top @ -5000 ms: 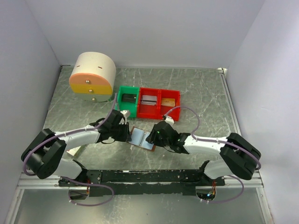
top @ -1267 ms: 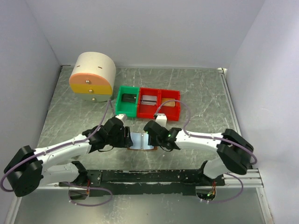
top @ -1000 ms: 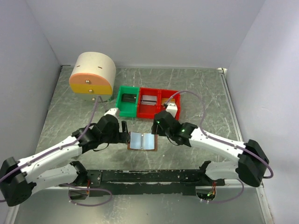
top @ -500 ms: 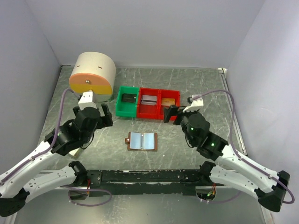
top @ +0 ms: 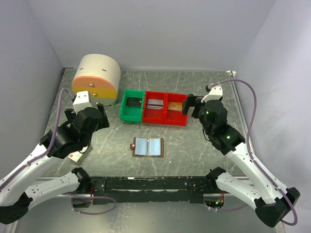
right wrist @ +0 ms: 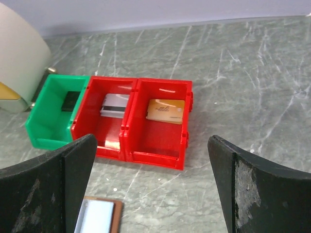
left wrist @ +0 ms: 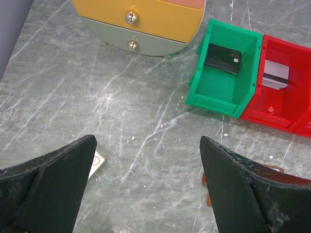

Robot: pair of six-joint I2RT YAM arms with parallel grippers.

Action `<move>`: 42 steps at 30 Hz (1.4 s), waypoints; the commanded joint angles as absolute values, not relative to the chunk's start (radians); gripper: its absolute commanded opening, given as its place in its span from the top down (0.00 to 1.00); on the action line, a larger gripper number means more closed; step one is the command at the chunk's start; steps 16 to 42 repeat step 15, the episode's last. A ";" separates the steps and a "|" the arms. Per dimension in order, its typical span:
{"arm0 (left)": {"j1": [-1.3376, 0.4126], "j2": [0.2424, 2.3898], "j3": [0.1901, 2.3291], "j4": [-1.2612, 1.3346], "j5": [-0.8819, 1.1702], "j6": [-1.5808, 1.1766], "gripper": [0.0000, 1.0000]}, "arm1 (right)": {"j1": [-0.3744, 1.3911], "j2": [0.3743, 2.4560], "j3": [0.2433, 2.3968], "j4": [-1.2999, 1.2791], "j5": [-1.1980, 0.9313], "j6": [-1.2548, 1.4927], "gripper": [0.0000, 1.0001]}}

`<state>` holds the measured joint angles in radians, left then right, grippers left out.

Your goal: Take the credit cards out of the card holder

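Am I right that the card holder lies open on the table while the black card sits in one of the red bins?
Not quite: the black card sits in the green bin, as the left wrist view shows. The card holder does lie open on the table.

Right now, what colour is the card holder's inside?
Pale blue; card holder shows best in top external view.

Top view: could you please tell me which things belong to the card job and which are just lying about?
Job: card holder, open; black card, white card, tan card, in the green bin and red bins.
Lying about: drawer unit, small white-and-red box.
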<state>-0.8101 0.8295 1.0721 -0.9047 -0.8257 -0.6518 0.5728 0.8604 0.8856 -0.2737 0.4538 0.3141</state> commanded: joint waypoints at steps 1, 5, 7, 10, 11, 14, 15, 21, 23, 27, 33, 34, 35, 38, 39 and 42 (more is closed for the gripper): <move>-0.804 0.822 1.128 -1.002 -0.829 -0.715 0.00 | 0.568 0.824 0.943 -0.347 0.379 0.338 0.00; -0.803 0.782 1.126 -0.960 -0.797 -0.689 0.00 | 0.568 0.775 0.942 -0.321 0.347 0.309 0.00; -0.803 0.781 1.137 -0.966 -0.795 -0.695 0.00 | 0.568 0.768 0.960 -0.329 0.339 0.297 0.00; -0.804 0.790 1.155 -0.974 -0.781 -0.692 0.00 | 0.568 0.764 0.978 -0.342 0.343 0.287 0.00; -0.804 0.794 1.158 -0.974 -0.775 -0.691 0.01 | 0.567 0.760 0.980 -0.347 0.353 0.286 0.00; -0.803 0.809 1.159 -0.977 -0.767 -0.692 0.00 | 0.568 0.737 0.962 -0.315 0.346 0.258 0.00; -0.804 0.815 1.160 -0.981 -0.764 -0.695 0.01 | 0.568 0.730 0.958 -0.309 0.346 0.255 0.00; -0.804 0.815 1.160 -0.981 -0.764 -0.695 0.01 | 0.568 0.730 0.958 -0.309 0.346 0.255 0.00; -0.804 0.815 1.160 -0.981 -0.764 -0.695 0.01 | 0.568 0.730 0.958 -0.309 0.346 0.255 0.00; -0.804 0.815 1.160 -0.981 -0.764 -0.695 0.01 | 0.568 0.730 0.958 -0.309 0.346 0.255 0.00; -0.804 0.815 1.160 -0.981 -0.764 -0.695 0.01 | 0.568 0.730 0.958 -0.309 0.346 0.255 0.00; -0.804 0.815 1.160 -0.981 -0.764 -0.695 0.01 | 0.568 0.730 0.958 -0.309 0.346 0.255 0.00; -0.804 0.815 1.160 -0.981 -0.764 -0.695 0.01 | 0.568 0.730 0.958 -0.309 0.346 0.255 0.00; -0.804 0.815 1.160 -0.981 -0.764 -0.695 0.01 | 0.568 0.730 0.958 -0.309 0.346 0.255 0.00; -0.804 0.815 1.160 -0.981 -0.764 -0.695 0.01 | 0.568 0.730 0.958 -0.309 0.346 0.255 0.00; -0.804 0.815 1.160 -0.981 -0.764 -0.695 0.01 | 0.568 0.730 0.958 -0.309 0.346 0.255 0.00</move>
